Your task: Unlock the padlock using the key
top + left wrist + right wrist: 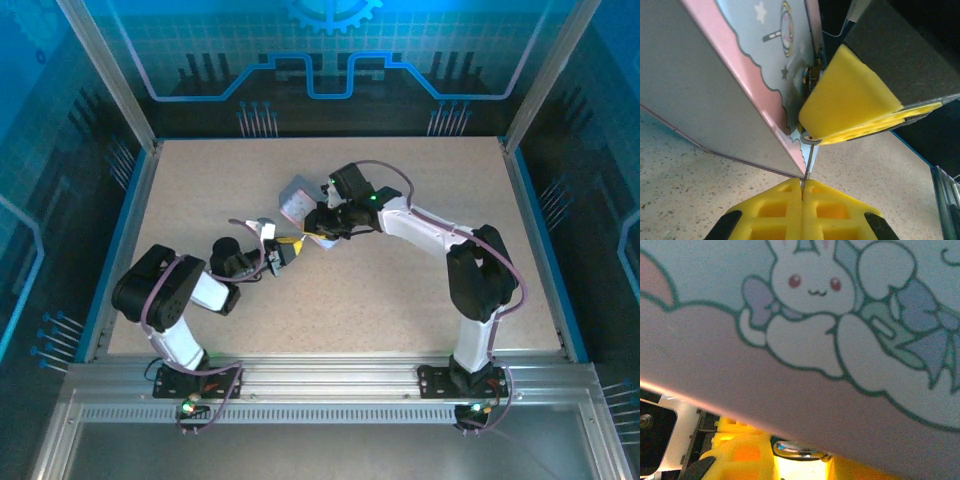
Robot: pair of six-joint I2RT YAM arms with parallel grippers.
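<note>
Speckled beige, stone-look table [400, 300] sits between blue-lit wall panels [330, 60] printed with circuit lines. At the middle of the overhead view both arms meet beside a rectangular tin [296, 198]. Its smooth painted metal carries a scalloped pink cloud band and a cartoon rabbit on pale grey-blue.

In the left wrist view the tin lies tilted across the upper left, one sharp corner pointing down toward lower centre. At the bottom edge, the left gripper [802, 189] has its yellow pads, moulded with square pockets, pressed fully together. They pinch the key [807, 162], a thin flat sliver of grey metal rising from the seam just beside the tin's corner.

The key's upper end meets a small rounded silvery piece, the padlock [809, 140], tucked under a wedge-shaped yellow pad of the right gripper [318, 228]. In the right wrist view that gripper's pads stand narrowly apart, clasping the padlock's curved shiny metal at bottom centre. The tin's edge hides the padlock's body.
</note>
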